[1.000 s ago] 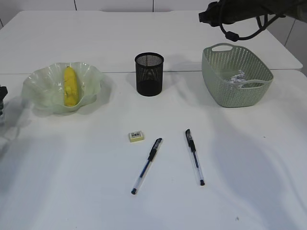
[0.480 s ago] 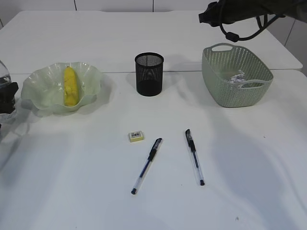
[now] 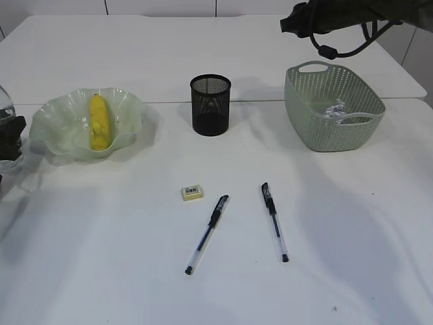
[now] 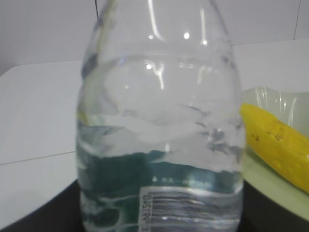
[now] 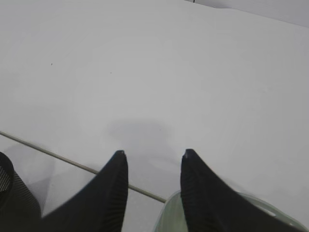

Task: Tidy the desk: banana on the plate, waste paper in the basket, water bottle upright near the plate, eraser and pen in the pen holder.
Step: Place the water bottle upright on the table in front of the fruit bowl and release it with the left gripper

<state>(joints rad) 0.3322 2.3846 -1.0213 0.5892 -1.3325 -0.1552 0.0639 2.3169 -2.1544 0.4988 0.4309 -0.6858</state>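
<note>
At the far left edge of the exterior view my left gripper (image 3: 8, 139) is shut on the water bottle (image 3: 4, 107), which stands upright beside the plate (image 3: 128, 112). The clear bottle (image 4: 159, 125) with its dark green label fills the left wrist view. The banana (image 3: 99, 122) lies in the plate, and the banana (image 4: 275, 140) also shows just right of the bottle. The waste paper (image 3: 336, 110) is in the basket (image 3: 331, 132). My right gripper (image 3: 292, 22) hovers open and empty above the basket's far end. The eraser (image 3: 192, 192) and two pens (image 3: 208, 233) (image 3: 274, 221) lie on the desk (image 3: 101, 257) in front of the pen holder (image 3: 210, 105).
In the right wrist view the gripper (image 5: 153, 153) looks down on bare white tabletop, with the basket rim (image 5: 212, 215) at the bottom and the pen holder (image 5: 7, 193) at the lower left. A seam between two tabletops (image 5: 58, 157) runs across.
The left gripper has shifted at the left edge and the bottle's top has come into view beside the plate. Since half a second ago it has held still. The right arm has not moved.
</note>
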